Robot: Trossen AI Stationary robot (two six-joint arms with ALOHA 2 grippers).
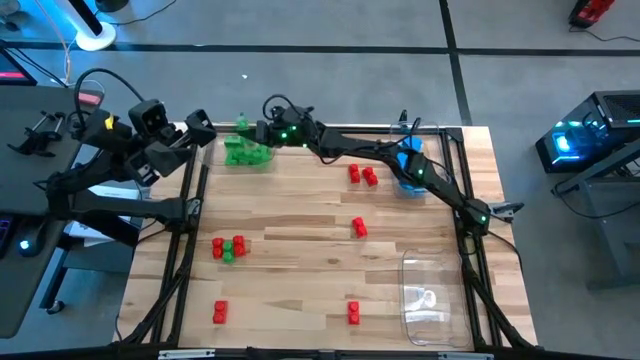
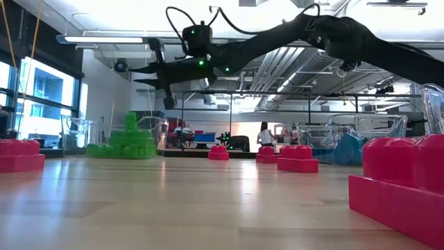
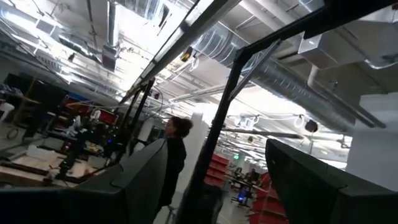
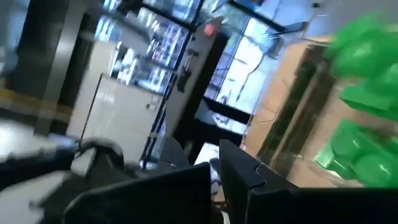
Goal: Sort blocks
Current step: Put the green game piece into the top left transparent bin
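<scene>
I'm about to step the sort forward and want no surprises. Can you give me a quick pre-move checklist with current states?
1. Right tool shut and carrying nothing: ok, jaws closed with no block between them.
2. Right tool near the pile of green plastic blocks at the far left: ok.
3. Left tool open, parked off the wooden table: ok.
4. All small red plastic blocks sorted: not ok, still scattered.
5. Single green block separated from the reds: not ok.

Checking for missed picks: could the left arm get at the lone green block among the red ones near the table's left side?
Probably yes. The left end effector is open at the table's left edge, and nothing stands between it and the green block; red blocks touch it, though.
</scene>
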